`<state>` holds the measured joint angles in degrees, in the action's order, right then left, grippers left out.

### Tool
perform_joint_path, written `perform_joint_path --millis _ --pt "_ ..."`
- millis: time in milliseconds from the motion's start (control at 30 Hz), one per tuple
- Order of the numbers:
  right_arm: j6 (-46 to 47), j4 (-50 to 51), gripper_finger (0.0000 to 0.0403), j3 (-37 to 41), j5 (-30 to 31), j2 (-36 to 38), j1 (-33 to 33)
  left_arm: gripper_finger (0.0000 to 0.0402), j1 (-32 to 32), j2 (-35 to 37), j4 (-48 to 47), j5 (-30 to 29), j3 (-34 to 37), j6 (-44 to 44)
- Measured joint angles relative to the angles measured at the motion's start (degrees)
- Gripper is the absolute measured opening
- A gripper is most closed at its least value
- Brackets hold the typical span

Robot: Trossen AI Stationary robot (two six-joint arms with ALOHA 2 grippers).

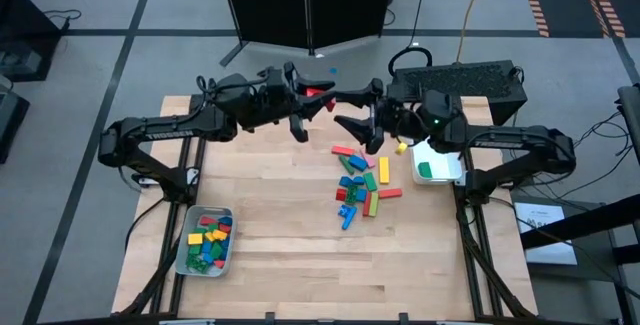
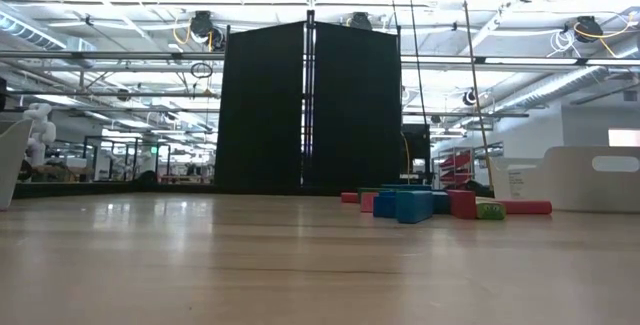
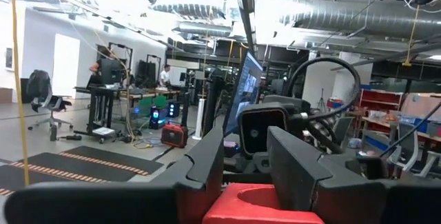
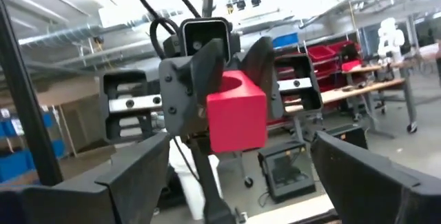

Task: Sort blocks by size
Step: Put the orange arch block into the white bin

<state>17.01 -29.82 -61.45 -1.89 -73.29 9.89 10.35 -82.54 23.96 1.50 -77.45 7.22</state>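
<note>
Clamping a small red plastic block [image 4: 236, 112], rigid and light, the left claw [image 4: 231, 79] faces the right claw [image 1: 352, 128], spread wide, which should pinch its free flat sides.

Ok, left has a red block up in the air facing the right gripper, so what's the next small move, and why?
Probably ease the right gripper forward around the red block. The left gripper is shut on it above the table's far edge, and the right one faces it, open, not yet around it. This looks like a handover toward the right tray.
</note>
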Motion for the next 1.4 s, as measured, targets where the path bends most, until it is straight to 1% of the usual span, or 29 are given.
perform_joint_path --millis 100,333,633,733,1133,1400 --pt "-2.7 -1.4 0.0341 0.0 0.0 -0.8 0.0 0.0103 0.0 0.0 -0.1 0.0 0.0 0.8" --pt "-4.4 -3.0 0.0341 0.0 0.0 -0.9 0.0 0.0103 0.0 0.0 -0.7 0.3 0.0 1.4" --pt "-4.7 -4.8 0.0341 0.0 0.0 -0.8 0.0 0.0103 0.0 -0.4 0.1 0.3 0.0 1.5" --pt "-4.8 -4.7 0.0341 0.0 0.0 -0.8 0.0 0.0103 0.0 -0.7 -0.3 0.3 0.0 2.9" --pt "-4.7 -4.2 0.0341 0.0 -1.2 -0.8 0.0 0.0103 0.0 -1.5 1.4 1.0 0.1 3.0" --pt "-4.5 -4.6 0.0341 -0.1 -1.2 -2.5 0.1 0.0103 -0.4 -1.6 1.3 1.1 0.1 3.0"
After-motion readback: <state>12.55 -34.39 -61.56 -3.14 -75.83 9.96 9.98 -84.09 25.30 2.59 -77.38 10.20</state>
